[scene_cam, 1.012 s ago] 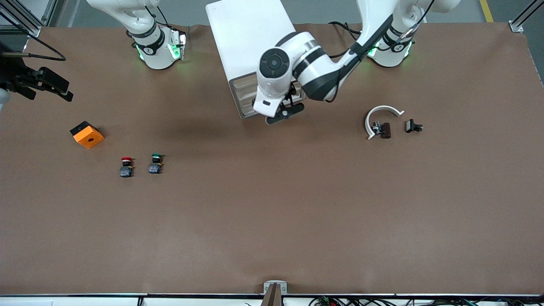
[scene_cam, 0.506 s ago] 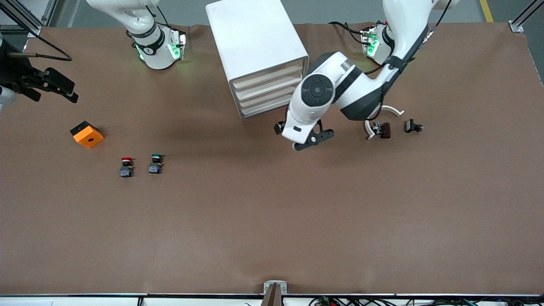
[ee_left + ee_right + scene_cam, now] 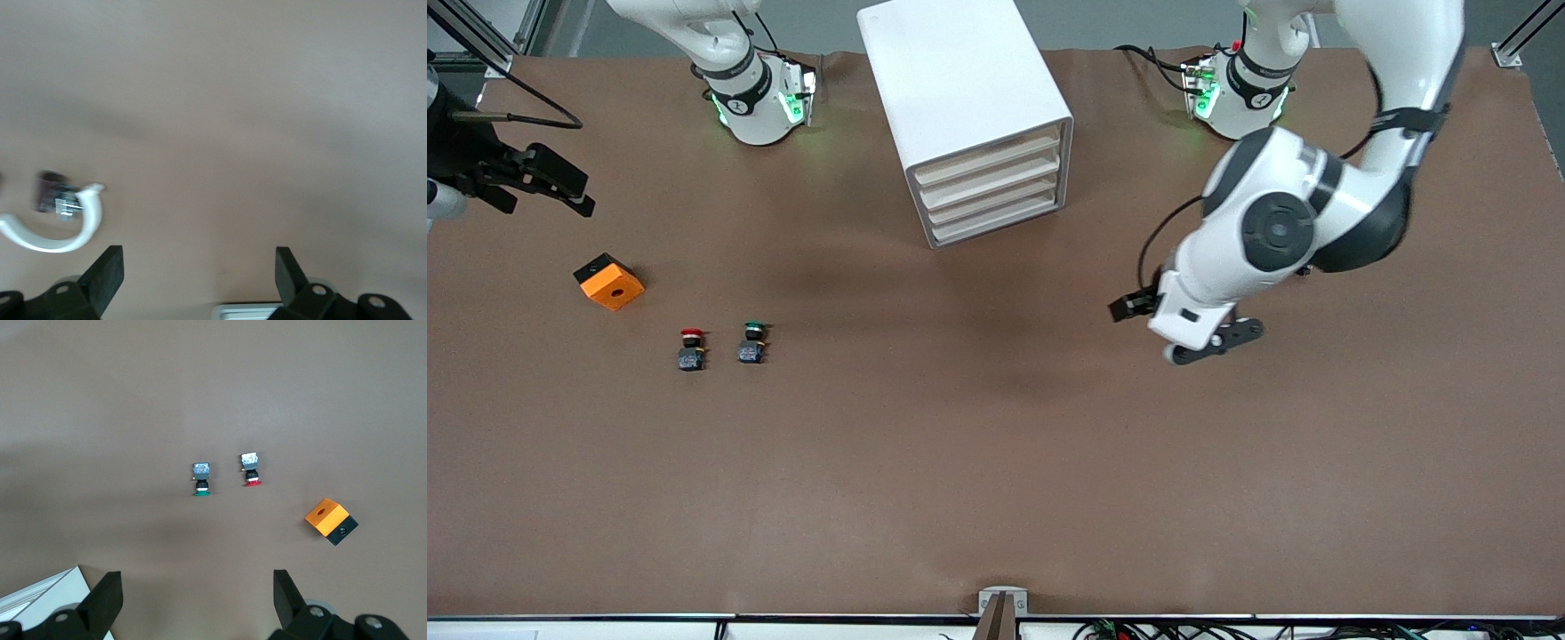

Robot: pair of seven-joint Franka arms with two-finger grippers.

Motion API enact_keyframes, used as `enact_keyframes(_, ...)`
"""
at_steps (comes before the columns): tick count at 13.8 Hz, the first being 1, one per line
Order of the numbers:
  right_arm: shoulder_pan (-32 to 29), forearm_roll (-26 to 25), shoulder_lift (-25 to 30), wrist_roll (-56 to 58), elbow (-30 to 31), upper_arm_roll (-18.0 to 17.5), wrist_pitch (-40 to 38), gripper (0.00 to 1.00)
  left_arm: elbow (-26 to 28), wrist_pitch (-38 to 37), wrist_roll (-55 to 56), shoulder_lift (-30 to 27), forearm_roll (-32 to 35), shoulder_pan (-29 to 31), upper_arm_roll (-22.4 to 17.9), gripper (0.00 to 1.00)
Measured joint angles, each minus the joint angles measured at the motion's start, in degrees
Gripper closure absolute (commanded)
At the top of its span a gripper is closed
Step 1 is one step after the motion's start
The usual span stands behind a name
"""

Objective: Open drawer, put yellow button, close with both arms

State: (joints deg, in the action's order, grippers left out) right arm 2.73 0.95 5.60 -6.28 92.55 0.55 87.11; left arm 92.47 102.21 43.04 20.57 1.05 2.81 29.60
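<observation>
Front view: the cabinet's (image 3: 960, 98) 4 drawers, the top drawer (image 3: 987, 153) included, sit flush. The yellow button is not visible.

Left wrist view: left gripper (image 3: 200, 273) spread wide, empty, over the table.

Right wrist view: right gripper (image 3: 198, 593) equally wide, empty.

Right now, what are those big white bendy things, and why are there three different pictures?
They are two robot arms, each ending in a black pincer. One picture comes from a camera high above the brown table. The other two come from small cameras on the arms' wrists, looking down between the pincer fingers. The left pincer hangs open over the table, holding nothing. The right pincer waits open at the table's edge, also holding nothing. On the table stands a white cabinet with four shut drawers. Nearer the high camera lie an orange block, a red button and a green button. A white hook lies under the left arm.
</observation>
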Motion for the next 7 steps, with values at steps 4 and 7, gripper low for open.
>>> enact_keyframes(4,0.0,0.0,0.0,-0.01,0.41,0.03,0.63,0.0,-0.23,-5.87,-15.35,-5.11,0.02,9.33,-0.01,0.0)
enact_keyframes(7,0.0,0.0,0.0,-0.01,0.45,0.02,0.74,0.0,-0.12,-9.36,-25.74,-9.85,0.02,15.5,0.01,0.0)
